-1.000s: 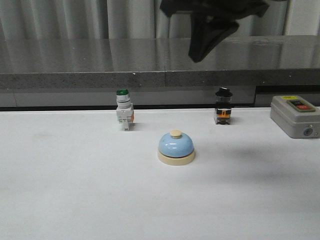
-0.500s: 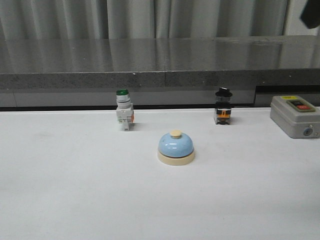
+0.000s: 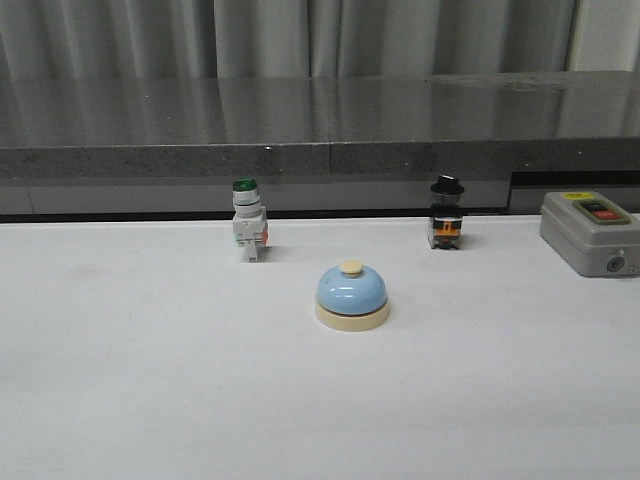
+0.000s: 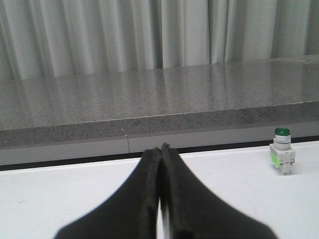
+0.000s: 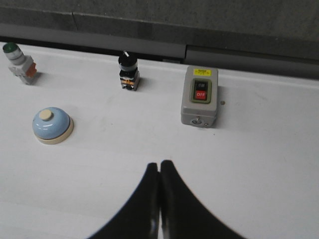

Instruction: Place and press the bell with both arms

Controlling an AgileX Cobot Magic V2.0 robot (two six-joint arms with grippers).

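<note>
The bell (image 3: 352, 296) sits upright mid-table, well clear of both far-edge switches, its button easy to reach from above. Left fingers (image 4: 160, 191) and right fingers (image 5: 159, 199) are pressed together, holding nothing.

Even soft light, faint shadows, slight blur

White table (image 3: 150, 400), blue bell (image 3: 352, 296), green-capped switch (image 3: 248, 232), black-knobbed switch (image 3: 446, 213), grey on/off box (image 3: 590, 232)

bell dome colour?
Light blue, on a cream base, cream button on top. The bell shows best in the front view.
</note>
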